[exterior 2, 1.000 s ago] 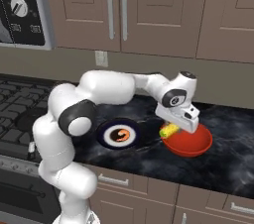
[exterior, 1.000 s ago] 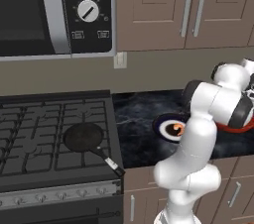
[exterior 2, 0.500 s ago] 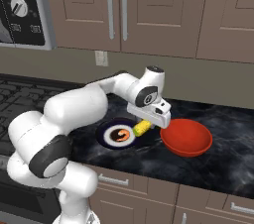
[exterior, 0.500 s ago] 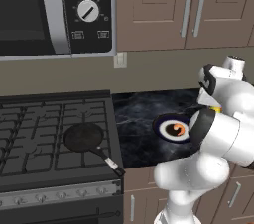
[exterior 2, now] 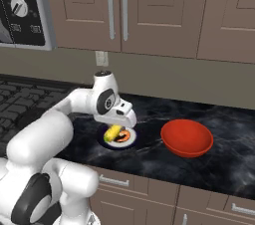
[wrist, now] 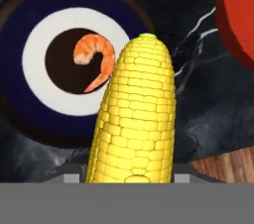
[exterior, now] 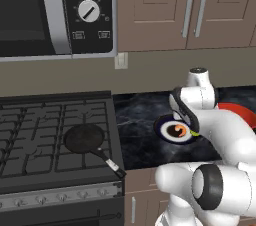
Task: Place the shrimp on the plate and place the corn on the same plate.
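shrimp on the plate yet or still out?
On. The shrimp lies curled in the dark centre of the plate; the corn is above it, in the tool.

Legible text: none. The microwave control panel (exterior: 89,12), up and well to the left of the claw, carries a dial with tick marks and several small framed button labels, all too small and blurred to read. No brand, number or sign can be read on the cabinets, stove, cookware or dishes.
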